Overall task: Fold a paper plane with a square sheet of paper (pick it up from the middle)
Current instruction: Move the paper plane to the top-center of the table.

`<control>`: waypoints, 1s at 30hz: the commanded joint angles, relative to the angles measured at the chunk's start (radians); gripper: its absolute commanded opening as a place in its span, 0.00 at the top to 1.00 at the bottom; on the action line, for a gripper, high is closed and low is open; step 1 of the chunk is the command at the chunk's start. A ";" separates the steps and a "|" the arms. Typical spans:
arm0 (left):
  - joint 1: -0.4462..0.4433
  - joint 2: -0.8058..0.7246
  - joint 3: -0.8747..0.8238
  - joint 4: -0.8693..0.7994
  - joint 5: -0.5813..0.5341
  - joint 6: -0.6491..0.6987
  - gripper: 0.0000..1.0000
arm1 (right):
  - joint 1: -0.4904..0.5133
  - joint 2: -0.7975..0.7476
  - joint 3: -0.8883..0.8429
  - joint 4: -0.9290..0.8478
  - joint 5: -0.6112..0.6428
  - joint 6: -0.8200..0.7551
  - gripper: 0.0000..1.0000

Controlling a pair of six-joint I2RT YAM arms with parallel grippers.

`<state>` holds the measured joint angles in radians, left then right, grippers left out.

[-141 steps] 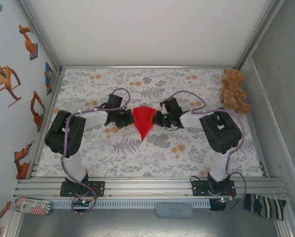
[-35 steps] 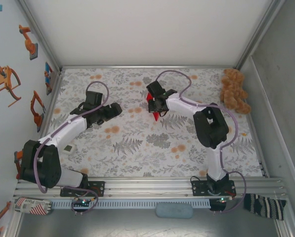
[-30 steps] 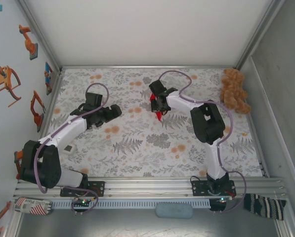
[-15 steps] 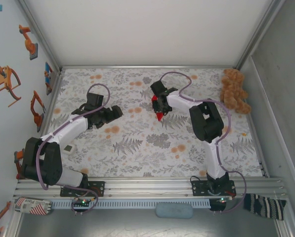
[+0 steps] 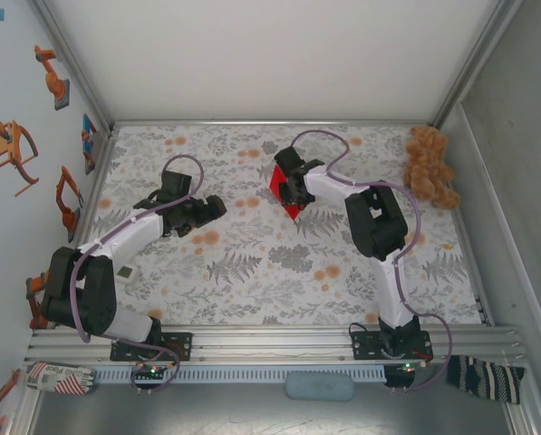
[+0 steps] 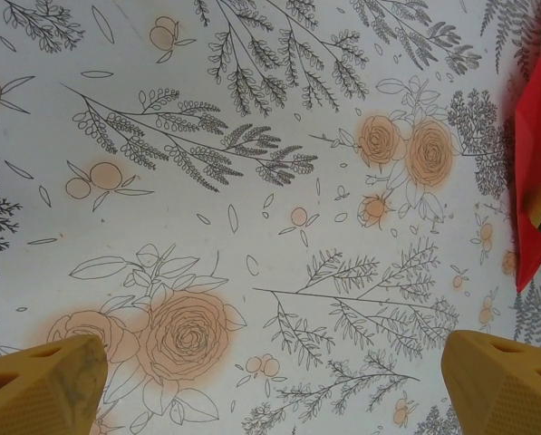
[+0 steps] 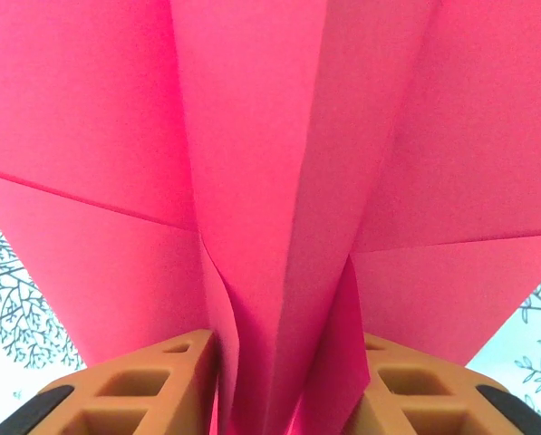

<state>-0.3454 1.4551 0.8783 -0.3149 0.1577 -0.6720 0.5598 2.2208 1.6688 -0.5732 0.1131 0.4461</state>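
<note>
Paper plane (image 5: 282, 192) sits mid-table toward the far side, on the floral table cover (image 5: 252, 272), nose pointing near, with its keel between the right gripper (image 5: 292, 188) fingers (image 7: 152, 385). Those jaws stand partly apart and the red fold touches both, so pinched or loose: cannot tell. Left gripper (image 5: 212, 207) is wide apart and holds nothing, hovering over the cover left of the plane.

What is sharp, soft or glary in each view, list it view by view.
Top external: even, diffuse light, only faint shadows, no glare on the floral tablecloth. Left wrist: the cloth print is crisp, the fingertips of the left gripper a little softer. Right wrist: the paper plane sits very close, creases still readable, its red reading pinkish.
</note>
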 commanded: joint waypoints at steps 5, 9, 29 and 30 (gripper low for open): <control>0.003 0.021 0.004 0.007 0.020 0.017 0.05 | -0.005 0.085 0.012 -0.088 0.090 -0.064 0.62; 0.004 0.029 0.004 0.008 0.023 0.017 0.05 | -0.005 0.094 0.019 -0.089 0.085 -0.081 0.60; 0.003 0.009 0.014 -0.001 0.020 0.029 0.04 | -0.010 0.045 0.060 -0.053 0.032 -0.066 0.54; 0.004 0.001 0.016 -0.004 0.015 0.029 0.04 | -0.010 0.028 0.063 -0.053 0.033 -0.067 0.54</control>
<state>-0.3454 1.4803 0.8787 -0.3077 0.1764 -0.6678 0.5568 2.2547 1.7287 -0.6010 0.1471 0.3882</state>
